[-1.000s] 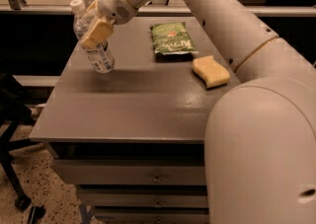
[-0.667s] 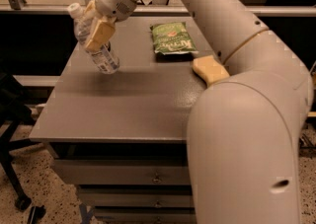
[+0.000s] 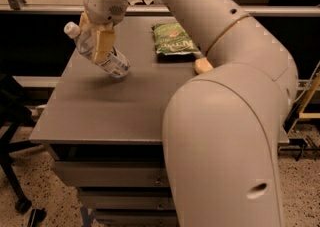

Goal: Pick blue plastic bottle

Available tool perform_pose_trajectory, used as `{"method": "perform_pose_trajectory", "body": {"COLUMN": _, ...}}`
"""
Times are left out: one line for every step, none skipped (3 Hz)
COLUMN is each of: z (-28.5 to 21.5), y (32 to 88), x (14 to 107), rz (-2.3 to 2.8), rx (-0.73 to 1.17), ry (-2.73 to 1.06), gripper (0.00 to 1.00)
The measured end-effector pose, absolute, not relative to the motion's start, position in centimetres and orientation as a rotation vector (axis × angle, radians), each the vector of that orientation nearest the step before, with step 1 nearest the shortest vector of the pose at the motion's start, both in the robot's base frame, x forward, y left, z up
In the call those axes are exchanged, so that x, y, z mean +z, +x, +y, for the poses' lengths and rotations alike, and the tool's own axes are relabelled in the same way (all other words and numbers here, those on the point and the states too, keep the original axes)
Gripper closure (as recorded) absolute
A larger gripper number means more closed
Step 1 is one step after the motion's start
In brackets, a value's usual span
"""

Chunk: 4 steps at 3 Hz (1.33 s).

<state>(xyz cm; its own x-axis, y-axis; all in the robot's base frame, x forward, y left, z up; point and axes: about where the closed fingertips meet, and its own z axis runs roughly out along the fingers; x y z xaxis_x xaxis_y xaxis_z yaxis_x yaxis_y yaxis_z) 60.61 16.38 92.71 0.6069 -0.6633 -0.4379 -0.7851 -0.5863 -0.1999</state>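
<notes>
The blue plastic bottle [image 3: 111, 61] is a small clear bottle with a white cap at its upper left end. It is tilted, cap up and to the left, and its base hangs just above the grey table [image 3: 100, 106]. My gripper [image 3: 98, 42] is shut on the bottle's middle, its tan fingers [image 3: 104, 44] on either side of it, over the table's back left part. The large white arm reaches in from the right and hides the table's right side.
A green snack bag [image 3: 173, 40] lies flat at the back middle of the table. A tan sponge-like block [image 3: 201, 65] peeks out beside the arm. A black chair base [image 3: 12, 171] stands on the floor at left. Drawers sit below the tabletop.
The gripper has lowered the bottle slightly and tilted it further, cap to the upper left. The arm has swung closer and now covers the tan block and the right side.
</notes>
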Motion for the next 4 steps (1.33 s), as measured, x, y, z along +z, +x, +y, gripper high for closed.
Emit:
{"method": "perform_pose_trajectory", "body": {"z": 16.4, "y": 60.6, "x": 90.1, "rz": 1.189, "rx": 0.31, "ry": -2.59, "gripper": 1.0}}
{"method": "perform_pose_trajectory", "body": {"z": 16.6, "y": 59.9, "x": 88.2, "rz": 1.219, "rx": 0.276, "ry": -2.625, "gripper": 1.0}}
{"method": "perform_pose_trajectory", "body": {"z": 16.3, "y": 59.5, "x": 87.3, "rz": 1.261, "rx": 0.306, "ry": -2.57, "gripper": 1.0}}
{"method": "perform_pose_trajectory", "body": {"z": 16.1, "y": 58.9, "x": 85.9, "rz": 1.284, "rx": 0.419, "ry": -2.524, "gripper": 1.0}}
